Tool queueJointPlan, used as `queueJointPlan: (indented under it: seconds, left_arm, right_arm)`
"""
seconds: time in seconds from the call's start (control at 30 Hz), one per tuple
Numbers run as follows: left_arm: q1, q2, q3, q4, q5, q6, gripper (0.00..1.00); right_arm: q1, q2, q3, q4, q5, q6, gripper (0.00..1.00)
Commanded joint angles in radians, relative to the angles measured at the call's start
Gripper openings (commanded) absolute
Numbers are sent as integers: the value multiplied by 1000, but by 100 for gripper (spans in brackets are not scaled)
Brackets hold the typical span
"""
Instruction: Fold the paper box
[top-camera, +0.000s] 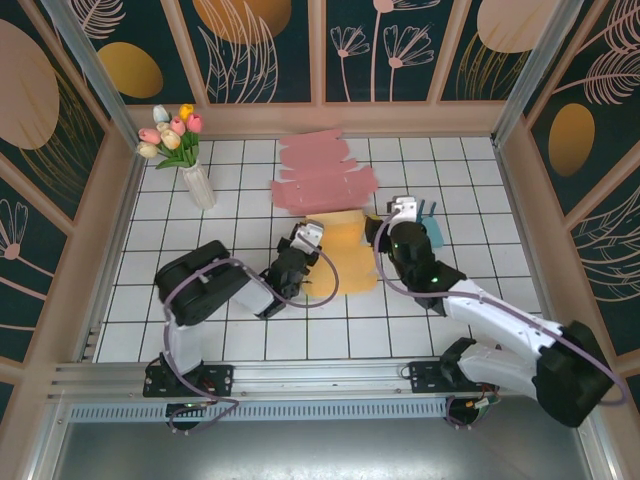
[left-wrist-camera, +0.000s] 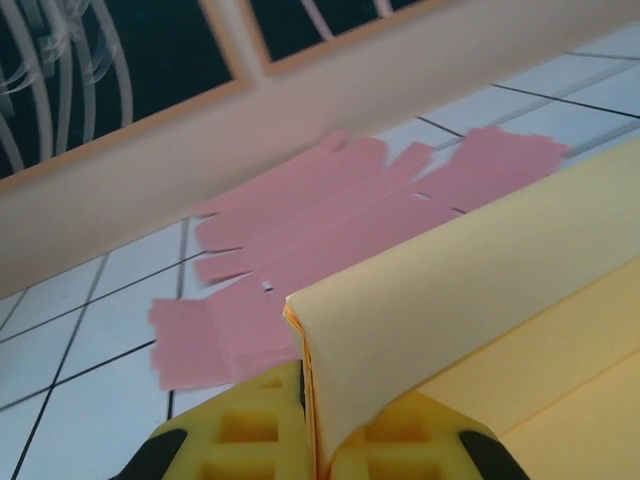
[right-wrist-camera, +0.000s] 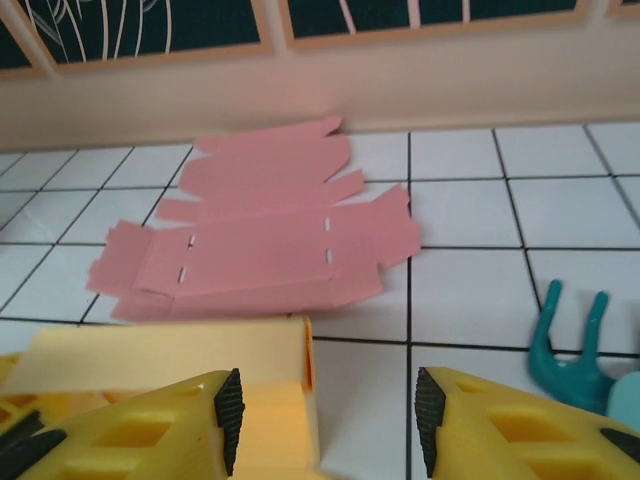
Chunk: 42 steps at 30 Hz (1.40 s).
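While the left gripper (left-wrist-camera: 312, 432) pinches a folded edge of the yellow paper box (top-camera: 352, 255) on the white tiled table (top-camera: 500, 200), the right gripper (right-wrist-camera: 325, 410) has its 2 fingers apart at the box's edge.

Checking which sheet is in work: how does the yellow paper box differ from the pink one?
The yellow box is partly folded, with one panel raised; the pink box lies spread flat. The left tool pinches the yellow box's edge; the pink box is untouched. Both are cut paper sheets.
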Motion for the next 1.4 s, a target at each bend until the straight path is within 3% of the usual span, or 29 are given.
queueJointPlan:
  seconds: [0.0,0.17,0.33,0.43,0.67,0.83,1.03,1.13,1.27,1.37]
  left_arm:
    - [-11,-132,67,-489,264,50,0]
    - [-10,-249,348,-1082,543,144,0]
    - [-10,-238,562,-1490,603,210,0]
    - [-11,-228,601,-1603,605,234,0]
    - [-11,-93,691,-1725,552,277,0]
    - [-30,98,834,-1801,382,303,0]
    - [-85,205,830,-1670,89,393,0]
    - [-103,204,766,-1545,16,444,0]
    - [-112,182,716,-1464,8,475,0]
    - [-115,160,717,-1482,58,466,11]
  right_arm:
    - [-15,-84,104,-197,55,-33,53]
    - [-46,-233,105,-264,64,-17,54]
    - [-111,-374,-15,-216,-26,21,61]
    - [-147,-402,-66,-201,-147,55,62]
    - [-212,-390,-126,-192,-188,142,62]
    - [-230,-393,-157,-173,-177,165,62]
    - [-245,-396,-176,-163,-156,183,62]
    - [-252,-402,-181,-161,-157,180,63]
    - [-257,-408,-186,-158,-168,182,63]
    - [-258,-408,-190,-155,-177,185,62]
